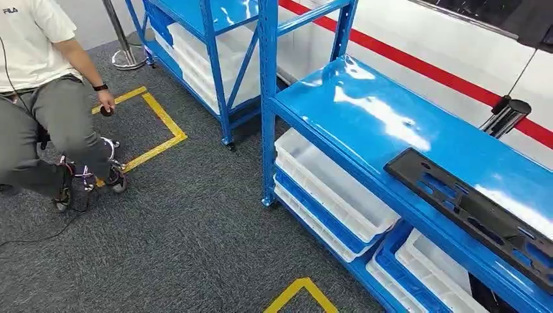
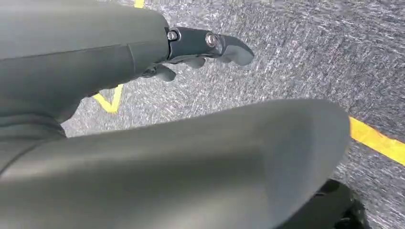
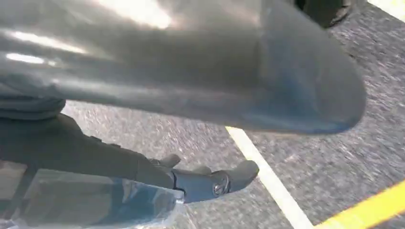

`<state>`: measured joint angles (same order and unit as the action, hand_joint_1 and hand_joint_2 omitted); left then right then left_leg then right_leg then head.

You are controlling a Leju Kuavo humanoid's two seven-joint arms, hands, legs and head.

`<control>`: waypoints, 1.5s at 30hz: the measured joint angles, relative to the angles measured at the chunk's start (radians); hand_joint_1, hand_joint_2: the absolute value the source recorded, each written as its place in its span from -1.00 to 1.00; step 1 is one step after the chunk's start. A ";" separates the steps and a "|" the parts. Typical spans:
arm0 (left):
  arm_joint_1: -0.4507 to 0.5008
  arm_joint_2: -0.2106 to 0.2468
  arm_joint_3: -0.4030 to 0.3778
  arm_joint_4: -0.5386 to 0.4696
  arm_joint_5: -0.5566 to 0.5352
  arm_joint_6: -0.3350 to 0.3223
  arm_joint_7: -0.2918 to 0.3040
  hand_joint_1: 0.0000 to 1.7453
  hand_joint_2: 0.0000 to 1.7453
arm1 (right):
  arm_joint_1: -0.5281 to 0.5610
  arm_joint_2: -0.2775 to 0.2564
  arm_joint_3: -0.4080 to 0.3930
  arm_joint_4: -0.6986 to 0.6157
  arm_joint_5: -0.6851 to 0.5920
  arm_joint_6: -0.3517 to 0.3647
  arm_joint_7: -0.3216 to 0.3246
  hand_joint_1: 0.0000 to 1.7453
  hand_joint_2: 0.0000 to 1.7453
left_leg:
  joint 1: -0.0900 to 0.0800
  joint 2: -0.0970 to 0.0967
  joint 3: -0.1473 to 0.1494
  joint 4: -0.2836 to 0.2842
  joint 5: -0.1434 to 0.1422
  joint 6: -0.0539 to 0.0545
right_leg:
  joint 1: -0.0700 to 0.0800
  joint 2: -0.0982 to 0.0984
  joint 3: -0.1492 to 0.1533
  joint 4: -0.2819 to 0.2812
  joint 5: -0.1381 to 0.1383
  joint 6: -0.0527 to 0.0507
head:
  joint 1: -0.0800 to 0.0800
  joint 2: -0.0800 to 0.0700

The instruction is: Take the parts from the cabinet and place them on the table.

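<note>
Black part [image 1: 479,212], long and flat with cut-outs, lies diagonally on the glossy blue top shelf [image 1: 365,111] of the near cabinet [image 1: 268,98], toward its right end, with nothing touching it. I see white bins [image 1: 329,186] stacked on the blue shelves under that top, and more white bins [image 1: 215,62] in a second blue rack [image 1: 212,39] farther back. Behind the racks runs the side of a white car with a red stripe [image 1: 417,65]. The floor is grey carpet [image 1: 182,241] marked with yellow tape [image 1: 153,124] in squares; another taped corner [image 1: 301,290] sits near the lower edge. A person [image 1: 45,98] in a white shirt and grey trousers sits at the left, one hand on a small dark object. A chrome post base [image 1: 127,59] stands on the carpet beyond them.

My left hand [image 2: 205,47] hangs over the carpet, fingers slightly curled and apart, holding nothing. My right hand [image 3: 210,181] also hangs over the carpet near a pale line [image 3: 267,176], fingers loosely extended and empty.
</note>
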<state>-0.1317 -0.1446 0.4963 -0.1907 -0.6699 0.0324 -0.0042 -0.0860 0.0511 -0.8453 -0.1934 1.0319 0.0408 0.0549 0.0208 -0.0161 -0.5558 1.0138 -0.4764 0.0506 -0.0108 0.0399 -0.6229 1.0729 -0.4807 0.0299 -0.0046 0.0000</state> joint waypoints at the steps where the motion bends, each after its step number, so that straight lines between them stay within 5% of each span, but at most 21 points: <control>1: 0.004 0.000 0.000 0.000 0.000 0.000 0.000 -1.00 -1.00 | -0.005 0.001 0.000 0.000 0.000 0.001 0.000 -1.00 -1.00 | -0.003 0.018 -0.001 0.000 0.000 0.001 | -0.003 -0.019 -0.037 0.075 -0.041 -0.006 | 0.004 0.000; 4: 0.009 0.002 0.002 0.000 0.000 0.000 0.000 -1.00 -1.00 | -0.005 0.000 0.000 0.000 0.000 0.002 0.000 -1.00 -1.00 | -0.006 0.068 -0.005 0.001 -0.001 0.001 | -0.010 -0.029 -0.118 0.254 -0.104 0.004 | 0.003 0.000; 7: 0.008 0.002 0.004 0.000 0.000 0.000 0.000 -1.00 -1.00 | 0.000 -0.003 0.000 0.000 0.003 0.002 0.000 -1.00 -1.00 | -0.004 0.107 -0.001 0.001 -0.004 -0.005 | -0.013 -0.057 0.007 0.042 -0.024 0.037 | 0.005 0.000; 8: 0.008 0.001 0.006 0.000 0.000 0.000 0.000 -1.00 -1.00 | -0.002 -0.003 0.000 0.000 0.003 0.002 0.000 -1.00 -1.00 | -0.005 0.119 0.004 0.002 -0.007 -0.010 | -0.014 -0.110 0.063 -0.053 -0.001 0.039 | 0.007 0.000; 9: 0.009 0.002 0.007 0.000 -0.001 0.000 0.000 -1.00 -1.00 | -0.006 -0.003 0.000 0.000 0.003 0.002 0.000 -1.00 -1.00 | -0.015 0.129 0.007 0.002 -0.011 -0.018 | -0.003 -0.130 0.059 -0.056 0.002 0.029 | 0.005 0.000; 13: 0.002 -0.001 0.010 0.000 -0.002 0.001 -0.001 -1.00 -1.00 | -0.004 -0.005 -0.001 0.000 0.006 0.002 0.002 -1.00 -1.00 | -0.008 0.171 0.023 -0.001 -0.013 -0.050 | 0.009 -0.080 0.050 -0.061 0.013 -0.014 | 0.005 0.000; 14: 0.001 -0.001 0.010 0.000 -0.003 0.002 0.000 -1.00 -1.00 | -0.001 -0.005 -0.001 0.000 0.006 0.002 0.002 -1.00 -1.00 | 0.000 0.123 0.020 0.010 -0.025 -0.059 | -0.015 -0.065 0.067 -0.067 0.018 -0.022 | 0.001 0.000; 16: 0.003 0.000 0.010 0.000 -0.006 0.003 -0.001 -1.00 -1.00 | -0.006 -0.005 -0.001 0.000 0.010 0.003 0.002 -1.00 -1.00 | 0.002 0.038 -0.018 0.100 -0.090 -0.060 | -0.010 -0.047 0.062 -0.065 0.023 -0.037 | -0.007 0.000; 19: 0.010 0.001 0.013 0.001 -0.006 0.003 0.000 -1.00 -1.00 | -0.009 -0.004 -0.001 0.000 0.016 0.002 -0.002 -1.00 -1.00 | 0.002 0.015 -0.108 0.276 -0.152 -0.062 | 0.004 -0.001 0.058 -0.064 0.027 -0.043 | -0.008 0.000; 21: 0.011 0.001 0.015 0.001 -0.006 0.003 0.000 -1.00 -1.00 | -0.005 -0.004 -0.001 0.000 0.018 0.002 -0.002 -1.00 -1.00 | 0.002 0.012 -0.088 0.213 -0.088 -0.054 | 0.010 0.030 0.058 -0.062 0.028 -0.044 | -0.008 0.000; 23: 0.010 0.001 0.016 0.001 -0.006 0.003 0.000 -1.00 -1.00 | -0.005 -0.003 -0.001 0.000 0.018 0.002 -0.002 -1.00 -1.00 | 0.001 -0.021 0.000 0.025 0.003 -0.037 | 0.015 0.061 0.060 -0.060 0.028 -0.043 | -0.008 0.000; 25: 0.009 0.005 0.016 0.001 -0.006 0.004 0.000 -1.00 -1.00 | -0.007 -0.002 -0.002 0.000 0.018 0.002 -0.002 -1.00 -1.00 | -0.008 -0.063 0.011 0.003 -0.005 -0.023 | 0.015 0.077 0.055 -0.062 0.035 -0.037 | -0.006 0.000; 29: 0.004 0.002 0.016 0.001 -0.010 0.007 0.000 -1.00 -1.00 | -0.004 -0.005 -0.002 0.000 0.020 0.002 -0.003 -1.00 -1.00 | 0.000 -0.010 0.019 -0.030 0.014 -0.004 | 0.020 0.102 0.037 -0.065 0.046 -0.017 | -0.008 0.000; 31: 0.002 0.002 0.017 0.001 -0.011 0.007 0.000 -1.00 -1.00 | -0.007 -0.002 -0.003 0.001 0.023 0.002 -0.003 -1.00 -1.00 | -0.003 0.014 0.022 -0.043 0.023 0.005 | 0.016 0.006 -0.011 0.014 -0.003 -0.023 | 0.003 0.000; 33: 0.004 0.002 0.017 0.001 -0.012 0.008 0.001 -1.00 -1.00 | -0.012 -0.004 -0.003 0.001 0.023 0.003 -0.003 -1.00 -1.00 | -0.004 0.049 0.020 -0.043 0.022 0.004 | 0.002 -0.021 -0.088 0.169 -0.068 -0.020 | 0.002 0.000; 35: 0.006 0.001 0.017 0.002 -0.013 0.008 0.001 -1.00 -1.00 | -0.008 -0.005 -0.005 0.001 0.024 0.002 -0.003 -1.00 -1.00 | 0.000 0.079 0.019 -0.042 0.020 -0.001 | -0.013 -0.029 -0.117 0.232 -0.078 0.002 | 0.005 0.000; 37: 0.006 -0.001 0.018 0.002 -0.014 0.008 0.001 -1.00 -1.00 | -0.004 -0.009 -0.005 0.001 0.025 0.002 -0.003 -1.00 -1.00 | 0.011 0.104 0.021 -0.039 0.016 -0.017 | -0.032 -0.046 -0.046 0.108 -0.024 0.040 | 0.006 0.000; 39: 0.004 -0.002 0.018 0.002 -0.014 0.008 0.001 -1.00 -1.00 | -0.008 -0.010 -0.005 0.001 0.027 0.001 -0.003 -1.00 -1.00 | 0.008 0.130 0.027 -0.024 0.004 -0.041 | -0.046 -0.125 0.054 -0.071 0.020 0.067 | 0.006 0.000; 40: 0.005 0.003 0.019 0.001 -0.015 0.008 0.001 -1.00 -1.00 | -0.013 -0.002 -0.005 0.001 0.027 0.001 -0.003 -1.00 -1.00 | 0.008 0.141 0.026 -0.021 -0.006 -0.053 | -0.035 -0.138 0.056 -0.062 0.022 0.057 | 0.015 0.000; 44: -0.003 -0.003 0.024 0.002 -0.015 0.010 0.000 -1.00 -1.00 | -0.010 -0.006 -0.006 0.000 0.027 0.000 -0.004 -1.00 -1.00 | 0.018 0.181 0.045 -0.028 -0.011 -0.071 | -0.033 -0.076 0.046 -0.056 0.023 0.011 | -0.003 0.000; 45: -0.004 -0.004 0.024 0.001 -0.016 0.010 0.000 -1.00 -1.00 | -0.007 -0.005 -0.006 0.000 0.028 -0.004 -0.003 -1.00 1.00 | 0.027 0.132 0.043 -0.011 -0.032 -0.076 | -0.039 -0.064 0.046 -0.058 0.027 0.004 | -0.006 0.000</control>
<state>-0.1358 -0.1488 0.5203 -0.1896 -0.6859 0.0420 -0.0042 -0.0932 0.0466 -0.8515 -0.1934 1.0601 0.0370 0.0523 0.0477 0.1161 -0.5124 1.0033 -0.5082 -0.0250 -0.0494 -0.0244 -0.5772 1.0145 -0.4540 0.0337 -0.0107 0.0000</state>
